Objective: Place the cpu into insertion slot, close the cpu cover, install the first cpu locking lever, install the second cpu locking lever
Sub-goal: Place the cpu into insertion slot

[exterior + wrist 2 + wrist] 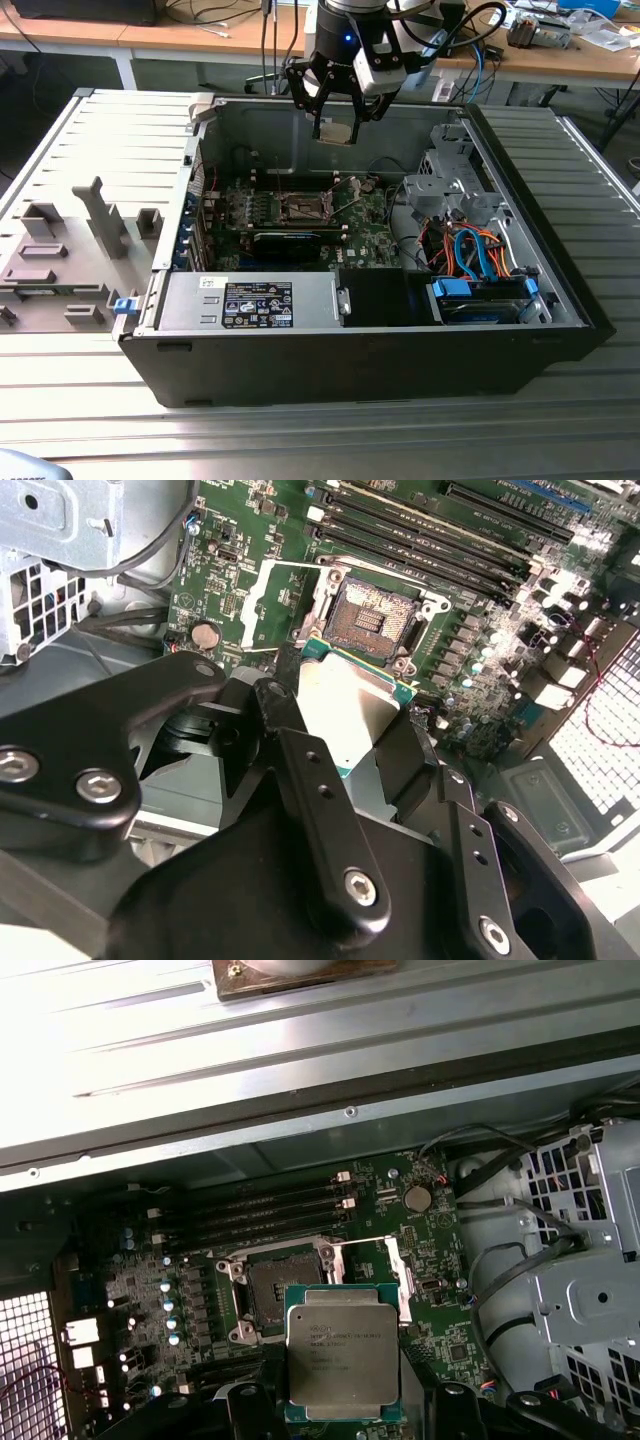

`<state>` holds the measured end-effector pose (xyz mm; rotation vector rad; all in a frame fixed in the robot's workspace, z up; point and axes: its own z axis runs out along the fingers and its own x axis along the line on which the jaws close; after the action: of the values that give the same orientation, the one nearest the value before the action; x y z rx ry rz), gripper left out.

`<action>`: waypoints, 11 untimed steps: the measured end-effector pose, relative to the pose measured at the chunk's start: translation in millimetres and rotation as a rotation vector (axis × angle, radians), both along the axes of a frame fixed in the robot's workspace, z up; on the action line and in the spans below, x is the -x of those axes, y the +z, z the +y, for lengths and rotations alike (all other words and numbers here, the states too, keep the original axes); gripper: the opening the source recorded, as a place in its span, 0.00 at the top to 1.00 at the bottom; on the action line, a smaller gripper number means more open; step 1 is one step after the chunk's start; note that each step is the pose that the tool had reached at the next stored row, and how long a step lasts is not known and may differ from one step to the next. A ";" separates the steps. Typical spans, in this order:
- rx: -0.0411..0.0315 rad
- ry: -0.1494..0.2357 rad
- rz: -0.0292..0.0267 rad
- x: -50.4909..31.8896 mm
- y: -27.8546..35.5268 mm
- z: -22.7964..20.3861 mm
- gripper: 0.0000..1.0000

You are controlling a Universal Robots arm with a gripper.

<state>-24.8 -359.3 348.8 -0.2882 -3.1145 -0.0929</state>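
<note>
While the gripper (337, 128) is clamped on the cpu (343, 1352) at the exterior view's upper centre, the insertion slot (275, 1285) stands empty; no step is complete.

No print can be read with any certainty. The small flat square cpu (343, 1360) with a silver-grey metal top carries several short lines of engraved characters across its middle in the first wrist view, all too fine to make out. In the exterior view, the silver-grey metal power supply box (180, 300) at the near side of the open computer case bears a black rectangular label (257, 303) crowded with white lettering and small symbols. Just beside it is a small white sticker (209, 282), and both are illegible. The green motherboard (450, 1345) shows tiny white printed markings among its parts, also unreadable.
</note>
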 end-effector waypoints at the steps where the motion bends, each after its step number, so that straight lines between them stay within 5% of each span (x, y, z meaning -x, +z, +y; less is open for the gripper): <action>1: 0.0000 0.000 0.0000 0.0 0.0 0.0 0.46; 11: 0.0000 -0.004 0.0000 0.0 -0.1 0.0 0.46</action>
<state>-24.9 -359.3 348.6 -0.2951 -3.1140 -0.0930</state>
